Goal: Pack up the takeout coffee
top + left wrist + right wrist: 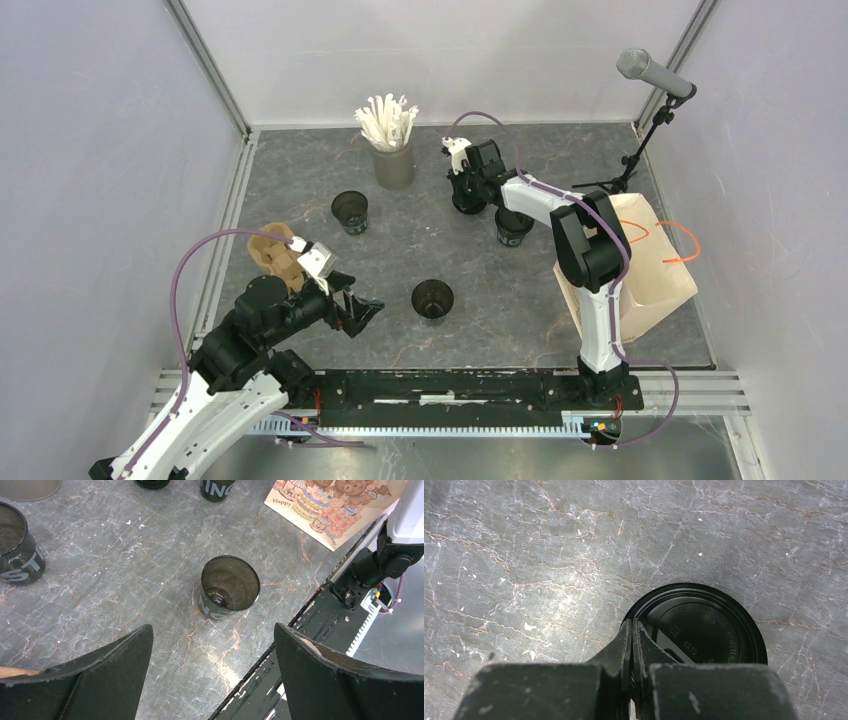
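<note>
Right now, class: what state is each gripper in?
Left gripper: open, empty.
Right gripper: shut at the rim of the black lid; grip cannot be told.

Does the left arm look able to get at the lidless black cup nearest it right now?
Probably yes: the left gripper is open, the lidless cup stands upright just ahead of it, and only bare table lies between them.

The left arm (215,410) and right arm (603,320) are made of white shells and black joints, each trailed by a purple cable (177,300). The left pincer (366,316) is fitted with scuffed black fingers (330,680).
</note>
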